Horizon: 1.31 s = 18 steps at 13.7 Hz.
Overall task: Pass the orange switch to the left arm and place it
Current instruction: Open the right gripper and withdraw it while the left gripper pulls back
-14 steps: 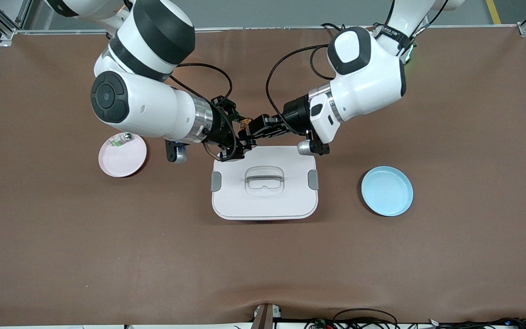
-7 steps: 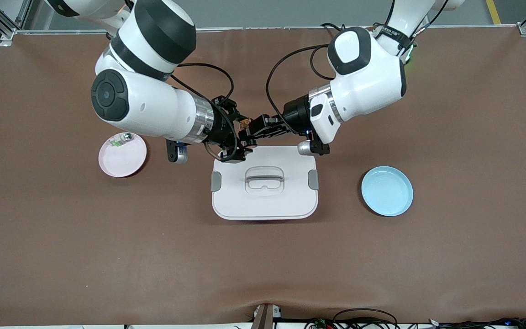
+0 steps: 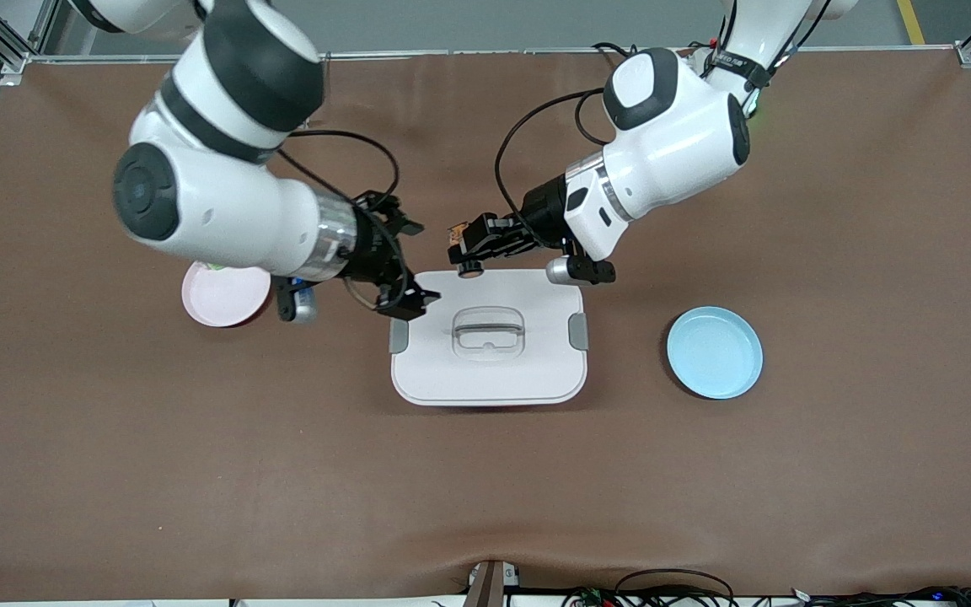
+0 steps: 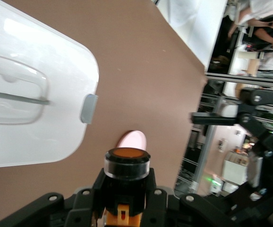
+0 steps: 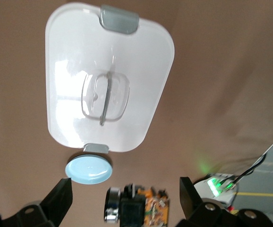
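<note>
Quick count: two white robot arms, the left arm and the right arm, so two grippers too, the left gripper and the right gripper. One orange switch. One white box with two grey latches. Two plates: one pink plate, one blue plate. One brown table.

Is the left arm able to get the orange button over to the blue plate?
Probably yes. The left gripper is shut on the orange switch above the box's edge, and only bare mat lies toward the blue plate.
</note>
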{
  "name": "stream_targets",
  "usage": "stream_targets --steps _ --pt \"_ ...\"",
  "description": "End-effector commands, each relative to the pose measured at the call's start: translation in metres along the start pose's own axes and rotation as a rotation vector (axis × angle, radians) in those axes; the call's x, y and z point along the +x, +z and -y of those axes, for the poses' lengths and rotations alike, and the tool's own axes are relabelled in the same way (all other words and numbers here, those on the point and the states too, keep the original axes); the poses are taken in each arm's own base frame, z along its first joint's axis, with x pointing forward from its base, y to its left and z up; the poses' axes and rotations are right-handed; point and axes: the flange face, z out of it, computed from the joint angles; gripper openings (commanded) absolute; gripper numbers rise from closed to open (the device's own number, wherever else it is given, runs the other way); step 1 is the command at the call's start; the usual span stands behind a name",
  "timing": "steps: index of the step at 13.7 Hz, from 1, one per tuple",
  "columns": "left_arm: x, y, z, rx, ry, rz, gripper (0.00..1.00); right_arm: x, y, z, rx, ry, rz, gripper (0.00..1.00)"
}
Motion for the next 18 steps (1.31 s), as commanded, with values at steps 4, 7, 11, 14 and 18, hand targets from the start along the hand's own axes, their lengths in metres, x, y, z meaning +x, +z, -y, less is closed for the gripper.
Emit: stream_targets --steps 4,7,11,14,18 --pt "-0.019 -0.024 0.018 0.328 0.059 0.054 0.0 0.087 -0.048 -0.013 -0.108 -0.3 -0.036 1.0" --pt "-0.02 -0.05 0.03 0.481 0.068 0.091 0.0 0.124 -0.057 -0.025 -0.231 -0.561 -0.173 1.0" --pt "-0.01 -0.103 0.053 0.647 0.062 0.135 0.0 0.147 -0.071 -0.036 -0.393 -0.804 -0.336 1.0" --pt "0.01 -0.163 0.07 0.691 0.057 0.135 0.0 0.183 -0.092 -0.04 -0.443 -0.922 -0.347 1.0" --pt "0.04 -0.258 0.135 0.711 0.101 0.133 0.0 0.228 -0.118 -0.048 -0.525 -1.088 -0.354 1.0"
